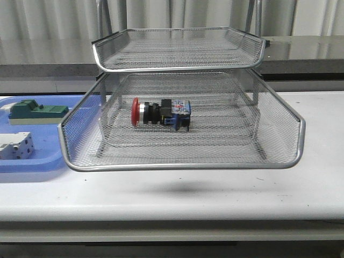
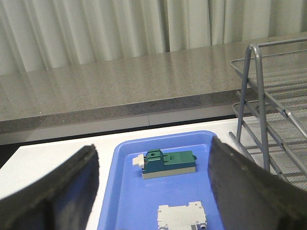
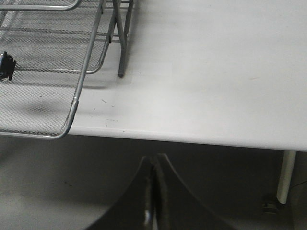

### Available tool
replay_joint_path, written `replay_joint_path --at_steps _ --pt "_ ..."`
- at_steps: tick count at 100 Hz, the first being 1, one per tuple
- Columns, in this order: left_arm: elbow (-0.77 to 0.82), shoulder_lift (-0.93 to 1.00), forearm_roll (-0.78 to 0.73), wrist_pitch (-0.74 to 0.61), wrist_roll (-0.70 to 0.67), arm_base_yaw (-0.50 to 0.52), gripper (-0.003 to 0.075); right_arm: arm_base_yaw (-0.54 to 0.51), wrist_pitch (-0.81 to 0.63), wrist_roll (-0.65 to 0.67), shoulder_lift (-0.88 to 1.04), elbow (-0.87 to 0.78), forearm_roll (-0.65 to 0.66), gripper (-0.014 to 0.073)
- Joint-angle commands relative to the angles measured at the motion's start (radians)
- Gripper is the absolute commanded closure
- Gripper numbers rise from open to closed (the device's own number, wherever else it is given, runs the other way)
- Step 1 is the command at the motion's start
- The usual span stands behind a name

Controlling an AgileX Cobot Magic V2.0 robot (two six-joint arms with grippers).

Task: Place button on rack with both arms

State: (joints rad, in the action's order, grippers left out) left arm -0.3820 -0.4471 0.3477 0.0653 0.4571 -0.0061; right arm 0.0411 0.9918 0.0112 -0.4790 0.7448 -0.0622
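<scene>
The button (image 1: 160,114), with red head, black body and blue rear block, lies on its side in the lower tier of the silver wire-mesh rack (image 1: 183,160). A dark bit of it shows in the right wrist view (image 3: 5,66). Neither arm shows in the front view. My left gripper (image 2: 152,187) is open and empty, above the blue tray (image 2: 129,191) left of the rack (image 2: 268,120). My right gripper (image 3: 154,160) is shut and empty, off the table's front edge, to the right of the rack (image 3: 79,91).
The blue tray (image 1: 48,156) holds a green rectangular block (image 1: 36,112) (image 2: 169,163) and a white terminal block (image 1: 15,146) (image 2: 182,216). A grey counter and curtains run behind the table. The table's front edge (image 3: 192,139) and a table leg (image 3: 285,177) show in the right wrist view.
</scene>
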Motion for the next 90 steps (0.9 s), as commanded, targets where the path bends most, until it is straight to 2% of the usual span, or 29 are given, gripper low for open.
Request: replay_joint_path --at_steps 1,10,17,44,49,90 --pt "-0.026 -0.004 0.014 -0.082 -0.01 0.003 0.0248 -0.007 -0.061 -0.002 -0.006 0.035 0.003 0.0664" --pt "-0.026 -0.004 0.014 -0.078 -0.01 0.003 0.0274 -0.007 -0.061 -0.002 -0.006 0.035 0.003 0.0664" --pt "-0.026 -0.004 0.014 -0.076 -0.01 0.003 0.0334 -0.007 -0.061 -0.002 -0.006 0.035 0.003 0.0664" --pt "-0.026 -0.004 0.014 -0.074 -0.01 0.003 0.0692 -0.007 -0.061 -0.002 -0.006 0.035 0.003 0.0664" --pt "-0.026 -0.004 0.014 -0.074 -0.01 0.003 0.074 -0.007 -0.061 -0.002 -0.006 0.035 0.003 0.0664" --pt "-0.026 -0.004 0.014 -0.073 -0.01 0.003 0.074 -0.007 -0.088 -0.002 -0.006 0.035 -0.031 0.0664"
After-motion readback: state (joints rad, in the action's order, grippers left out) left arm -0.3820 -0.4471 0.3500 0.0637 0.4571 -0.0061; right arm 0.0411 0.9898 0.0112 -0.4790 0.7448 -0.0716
